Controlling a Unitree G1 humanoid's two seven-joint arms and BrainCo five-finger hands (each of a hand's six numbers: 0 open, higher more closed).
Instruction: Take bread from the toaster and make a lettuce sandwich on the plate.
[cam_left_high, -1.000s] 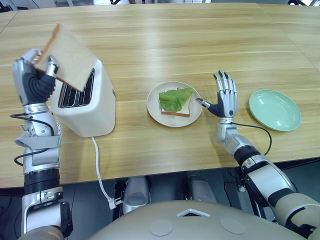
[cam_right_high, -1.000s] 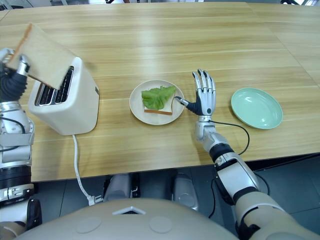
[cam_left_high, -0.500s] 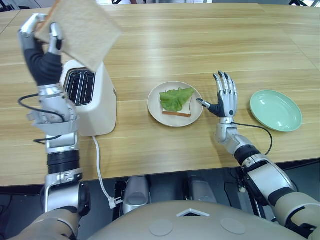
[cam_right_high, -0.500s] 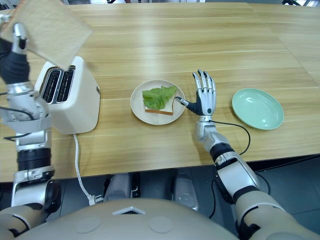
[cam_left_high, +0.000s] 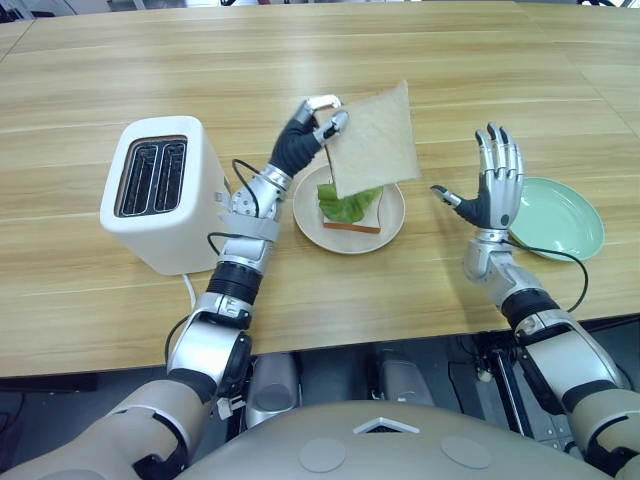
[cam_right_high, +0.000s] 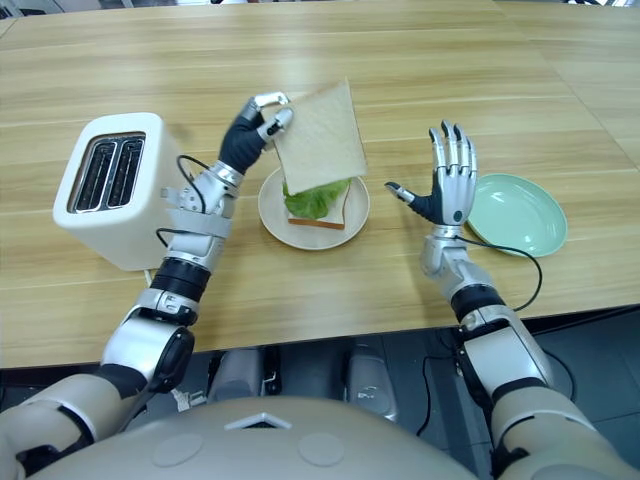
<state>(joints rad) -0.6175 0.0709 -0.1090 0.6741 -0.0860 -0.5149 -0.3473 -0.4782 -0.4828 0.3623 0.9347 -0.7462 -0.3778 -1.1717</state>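
My left hand (cam_left_high: 312, 122) is shut on a slice of bread (cam_left_high: 374, 140), holding it tilted in the air just above the beige plate (cam_left_high: 392, 225). On that plate lies another bread slice (cam_left_high: 365, 218) with a lettuce leaf (cam_left_high: 347, 205) on top, partly hidden behind the held slice. The white toaster (cam_left_high: 160, 205) stands at the left with both slots empty. My right hand (cam_left_high: 490, 190) is upright and open, to the right of the plate, holding nothing.
A light green plate (cam_left_high: 562, 222) sits at the right, just behind my right hand. The toaster's white cord (cam_left_high: 188, 290) runs off the table's front edge. The far half of the wooden table (cam_left_high: 300, 50) is bare.
My left arm has swung the bread slice from above the toaster rightward and down over the beige plate. My right hand has shifted a little to the right.
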